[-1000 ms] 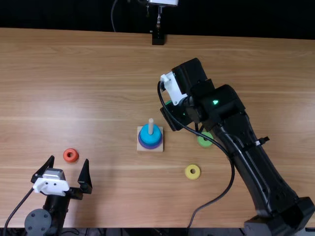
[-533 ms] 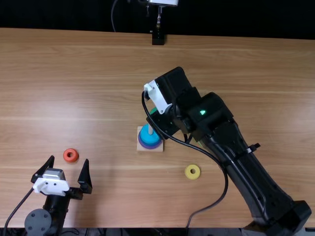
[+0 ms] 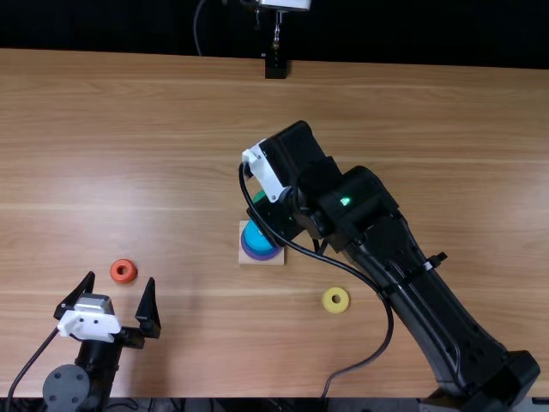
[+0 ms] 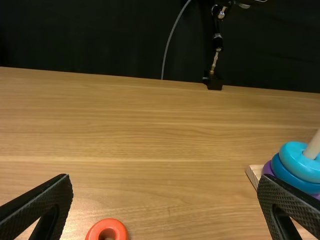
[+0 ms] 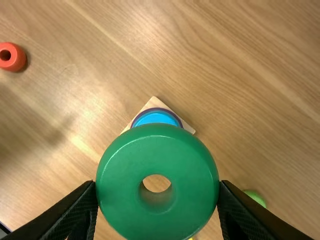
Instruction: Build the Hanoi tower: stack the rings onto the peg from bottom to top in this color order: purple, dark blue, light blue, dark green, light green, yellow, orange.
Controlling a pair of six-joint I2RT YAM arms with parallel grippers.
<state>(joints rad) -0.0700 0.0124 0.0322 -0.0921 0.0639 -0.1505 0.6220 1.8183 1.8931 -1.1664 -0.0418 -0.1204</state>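
Observation:
Over the peg base (image 3: pixel 246 258), my right gripper (image 3: pixel 264 206) is shut on the dark green ring (image 3: pixel 258 196). In the right wrist view, the dark green ring (image 5: pixel 120 170) sits between both fingers of the right gripper (image 5: pixel 157 192), its hole facing the camera. Purple, dark blue and light blue rings (image 4: pixel 300 162) are stacked on the peg (image 4: pixel 314 145). The left gripper (image 3: pixel 120 300) stands open and holds nothing; in its wrist view the left gripper (image 4: pixel 165 187) has its fingers wide apart. An orange ring (image 3: pixel 123 271) lies just beyond it. The yellow ring (image 3: pixel 335 299) lies right of the base.
The light green ring (image 5: pixel 255 198) lies on the table, largely beneath the right arm in the top view. A black stand (image 3: pixel 275 67) is at the table's far edge. The right arm's cable loops over the table near the yellow ring.
The right gripper has moved left and slightly nearer the table's front edge, carrying the dark green ring from right of the base to over it. The left arm has kept still.

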